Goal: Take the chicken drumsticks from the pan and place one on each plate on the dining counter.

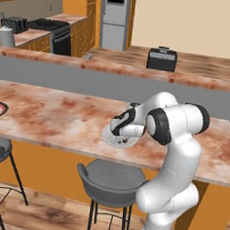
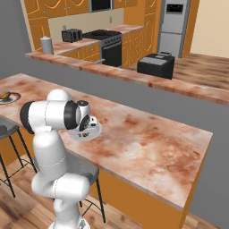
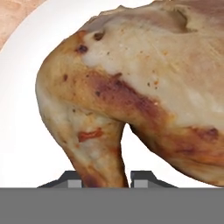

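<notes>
1. The end effector (image 3: 101, 179) is seen closed tight on the narrow leg end of a chicken drumstick (image 3: 144, 92), directly over the pale plate (image 2: 85, 131) on the dining bench (image 2: 147, 138).
2. The drumstick should be lowered until it rests on the plate's white face before the jaws are parted.
3. The release should be made slowly, and the hand lifted straight up.
4. The other drumstick (image 2: 4, 95) is seen on the dark-rimmed plate (image 2: 13, 99) farther along.

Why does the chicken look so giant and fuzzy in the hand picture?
Hand view: the camera sits right against the chicken, so it looks huge and soft-edged over the white plate. Left and right base views: evenly lit, slightly blurry, with no strong glare.
</notes>
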